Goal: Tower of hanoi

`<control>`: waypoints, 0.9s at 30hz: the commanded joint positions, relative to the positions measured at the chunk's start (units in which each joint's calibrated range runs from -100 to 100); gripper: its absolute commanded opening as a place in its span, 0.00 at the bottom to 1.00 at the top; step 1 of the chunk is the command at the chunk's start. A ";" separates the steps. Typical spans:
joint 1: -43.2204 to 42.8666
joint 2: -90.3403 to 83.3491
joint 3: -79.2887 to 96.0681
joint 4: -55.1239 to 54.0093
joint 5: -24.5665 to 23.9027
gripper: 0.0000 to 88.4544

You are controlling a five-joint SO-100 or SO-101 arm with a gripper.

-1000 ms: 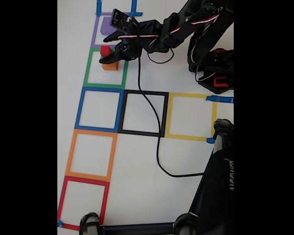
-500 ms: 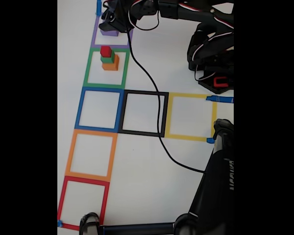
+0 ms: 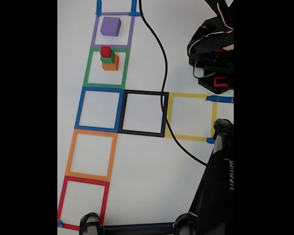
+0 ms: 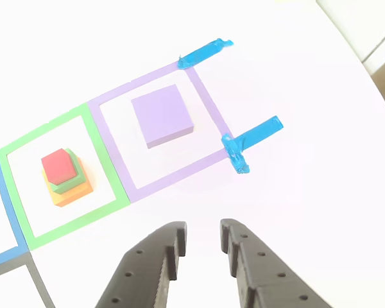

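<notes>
A purple cube (image 3: 110, 26) (image 4: 162, 115) sits alone inside the purple tape square. In the green tape square beside it stands a stack: a red cube (image 3: 106, 50) (image 4: 59, 165) on a green cube (image 3: 108, 59) (image 4: 72, 178) on an orange cube (image 3: 111, 64) (image 4: 75, 193). In the other view my gripper (image 4: 203, 232) hovers above the table on the near side of the purple square, its two black fingers a small gap apart with nothing between them. In the fixed view the arm's base (image 3: 214, 63) stands at the right.
Blue, orange and red tape squares follow below the green one, with black and yellow ones to the right of the blue one. A black cable (image 3: 161, 73) trails across the table. A black stand (image 3: 215, 186) fills the lower right. Blue tape strips (image 4: 205, 52) mark the purple square's corners.
The arm left the stack in the green square, passed over the purple cube, and has risen out of the fixed view's top. All cubes stay put.
</notes>
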 commanded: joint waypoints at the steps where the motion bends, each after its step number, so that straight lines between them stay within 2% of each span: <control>1: 3.01 -0.40 -1.43 0.45 0.00 0.02; 5: 3.78 -2.58 7.21 -6.27 0.00 0.06; 8: 3.97 -4.12 16.66 -15.26 0.00 0.15; 18: 8.28 -0.73 49.12 -58.58 0.00 0.36; 21: 8.28 2.83 52.12 -66.35 0.00 0.39; 27: 6.46 14.21 57.21 -89.19 0.00 0.41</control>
